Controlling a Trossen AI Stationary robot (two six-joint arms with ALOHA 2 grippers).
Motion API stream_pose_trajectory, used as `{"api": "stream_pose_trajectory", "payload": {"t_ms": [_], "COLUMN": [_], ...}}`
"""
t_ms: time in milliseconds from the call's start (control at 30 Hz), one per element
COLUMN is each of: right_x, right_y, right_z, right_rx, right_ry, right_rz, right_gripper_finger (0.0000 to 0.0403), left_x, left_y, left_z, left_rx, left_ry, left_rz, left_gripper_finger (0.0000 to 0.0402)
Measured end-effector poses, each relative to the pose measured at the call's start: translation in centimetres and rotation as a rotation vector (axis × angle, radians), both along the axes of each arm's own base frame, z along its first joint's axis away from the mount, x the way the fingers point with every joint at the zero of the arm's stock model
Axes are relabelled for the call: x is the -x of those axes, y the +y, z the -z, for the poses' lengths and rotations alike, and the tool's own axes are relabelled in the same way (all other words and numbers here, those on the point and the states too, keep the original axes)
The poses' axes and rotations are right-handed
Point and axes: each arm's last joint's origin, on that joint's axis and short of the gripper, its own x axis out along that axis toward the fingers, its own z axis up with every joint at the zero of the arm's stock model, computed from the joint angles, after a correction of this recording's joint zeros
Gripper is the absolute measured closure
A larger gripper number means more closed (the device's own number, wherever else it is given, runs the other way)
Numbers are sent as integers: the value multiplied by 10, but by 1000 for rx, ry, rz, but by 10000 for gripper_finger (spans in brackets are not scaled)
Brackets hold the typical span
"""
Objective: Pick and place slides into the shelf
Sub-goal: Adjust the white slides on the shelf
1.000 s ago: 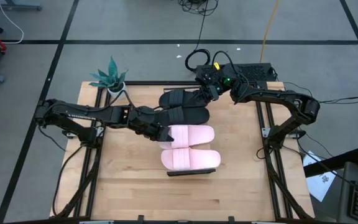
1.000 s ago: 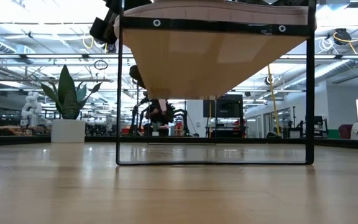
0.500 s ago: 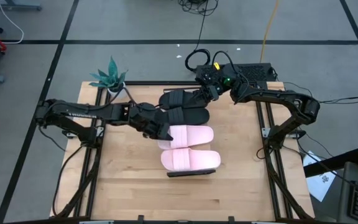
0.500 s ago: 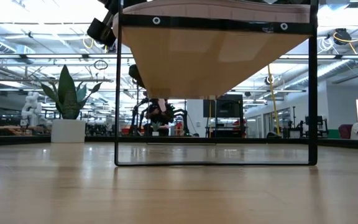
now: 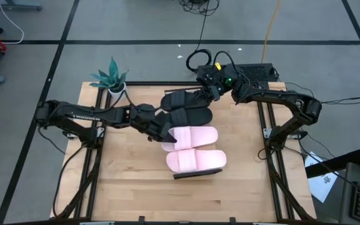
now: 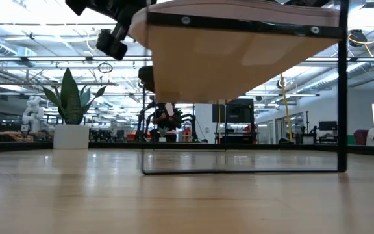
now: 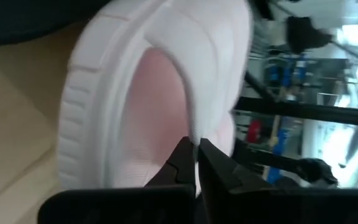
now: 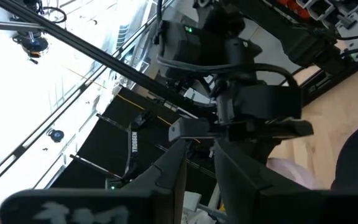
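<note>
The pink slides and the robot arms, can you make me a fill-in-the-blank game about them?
1. The left gripper is pinching the strap of a slide whose color is ____.
2. Counting both colors, the high view shows ____ slides lined up together.
3. The two slides nearest the right gripper are colored ____.
4. At the table's far left corner stands a small potted ____.

Missing words: pink; four; black; plant

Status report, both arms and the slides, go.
Left gripper shut on pink slide, jaws pinching its strap. Right gripper at the black slides, grip unclear. All four slides on the shelf. Nothing in the way.
</note>
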Motion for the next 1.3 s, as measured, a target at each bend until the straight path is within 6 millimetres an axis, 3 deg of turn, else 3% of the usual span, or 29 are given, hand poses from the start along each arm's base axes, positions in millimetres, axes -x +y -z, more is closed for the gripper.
{"api": "stream_pose_trajectory", "payload": {"t_ms": [800,1300], "right_x": [3,3], "right_y": [-7,-7], "right_z": [0,0], "right_rx": [-1,-28], "right_ry": [0,16], "right_rz": [30,26], "right_gripper_finger": [330,330], "left_x": [-3,-1], "left_y": [-1,-12], "left_z": [-5,-1], "left_rx": [84,174], "left_ry": [-69,17], "left_rz": [22,18], "left_gripper_finger": [402,401]}}
